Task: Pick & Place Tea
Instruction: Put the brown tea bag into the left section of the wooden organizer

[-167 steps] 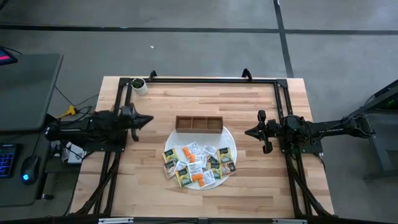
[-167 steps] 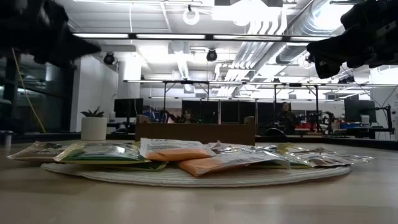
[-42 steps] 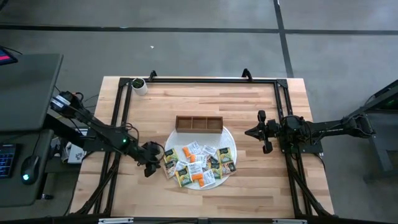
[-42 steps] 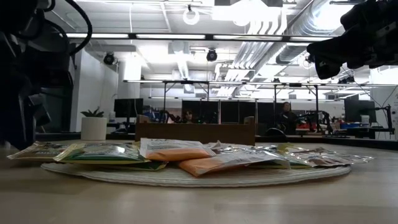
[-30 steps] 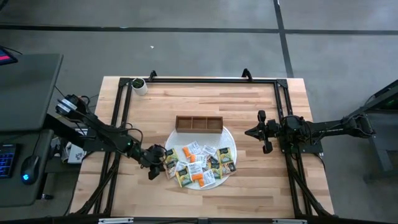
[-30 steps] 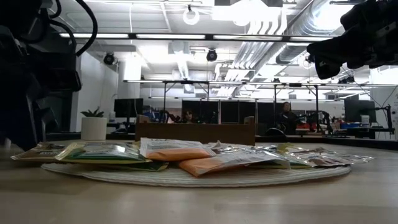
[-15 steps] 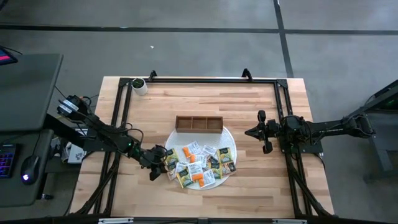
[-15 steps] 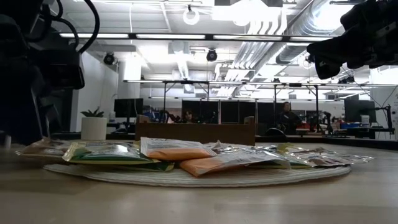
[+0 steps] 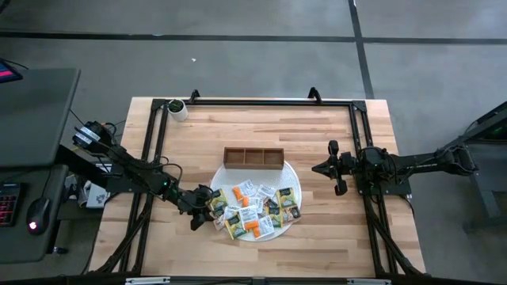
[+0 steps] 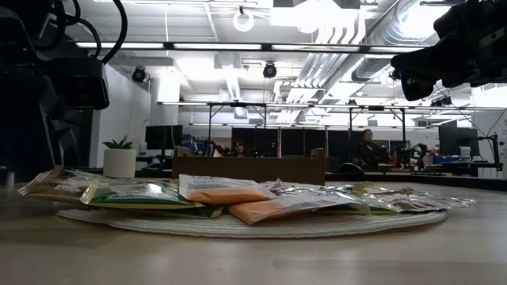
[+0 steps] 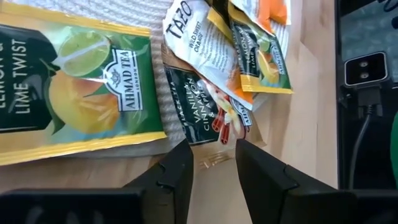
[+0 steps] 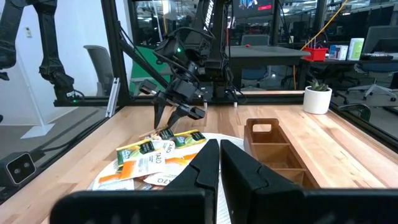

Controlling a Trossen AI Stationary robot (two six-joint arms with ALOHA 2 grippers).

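Under left hand [image 11: 211, 158], packet's [image 11: 202, 112] edge

We see a wooden tray [image 9: 253, 157] touching a white woven mat [image 9: 290, 176], and a small potted plant [image 9: 177, 108] at the table's corner

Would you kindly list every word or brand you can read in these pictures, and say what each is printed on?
"AHMAD TEA", "LIME TWIST": green and yellow packet, left wrist view.
"TAZO", "WILD SWEET ORANGE": white packet lying over the others.
"VANILLA CINNAMON": dark green packet just ahead of the left gripper fingers; its brand line is too small to read.
Print on the other packets, in every view: too small to read.
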